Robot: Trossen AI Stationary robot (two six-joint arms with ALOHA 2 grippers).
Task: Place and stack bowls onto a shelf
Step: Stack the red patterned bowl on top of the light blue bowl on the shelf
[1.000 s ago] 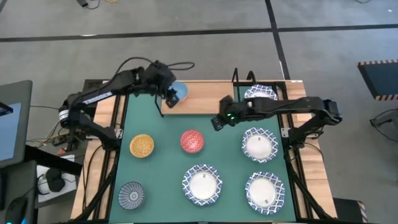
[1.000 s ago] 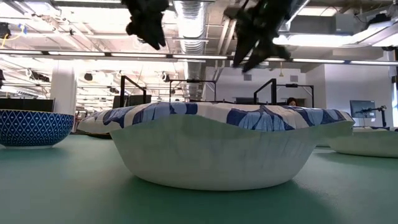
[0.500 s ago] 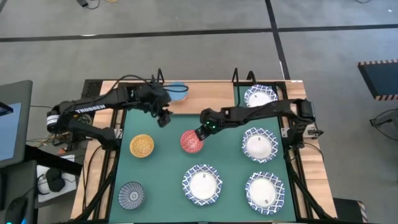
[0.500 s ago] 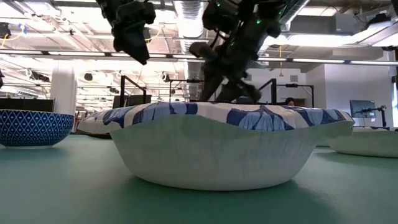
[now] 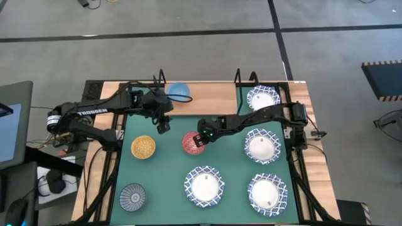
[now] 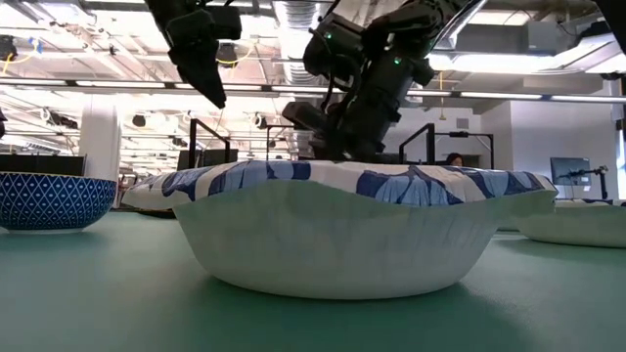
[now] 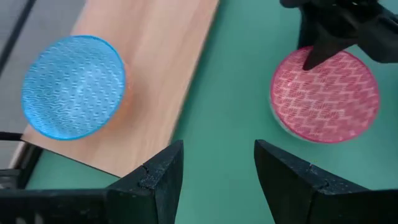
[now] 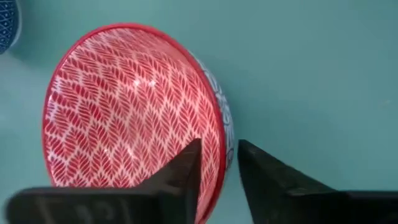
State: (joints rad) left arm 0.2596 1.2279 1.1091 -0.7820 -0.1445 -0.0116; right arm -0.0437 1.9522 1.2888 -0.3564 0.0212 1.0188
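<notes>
From above, I see my right gripper [image 5: 201, 137] stretched across the green mat [image 5: 169, 169] to the red bowl [image 5: 193, 143], which sits near the mat's middle, in front of the shelf [image 5: 207, 100]. The right wrist camera shows what matters most: the two dark fingers [image 8: 180, 171] straddle the bowl's near rim, one over the red leaf-patterned inside and one outside against the wall. They are spread only a little, with the rim between them; I judge they have not yet pinched it, though I cannot be sure of contact.

The bowl lies directly under this gripper, flat on the mat. The rim runs crosswise to the gap, so closing should catch the wall edge-on.

My left gripper [image 5: 162, 123] hangs over the mat's back edge, just in front of the shelf board, its fingers [image 7: 158, 180] partly open and holding nothing. It is near the red bowl but clearly apart from it. The light blue bowl [image 5: 179, 91] already rests on the shelf's left end.

Still on the mat are the yellow bowl [image 5: 143, 147], the dark-blue striped bowl [image 5: 132, 196] and three white bowls with blue rims [image 5: 204, 186]; another white bowl [image 5: 262, 98] sits at the mat's back right corner.

The shelf lies behind the red bowl, so I judge the next carry is a short one.
</notes>
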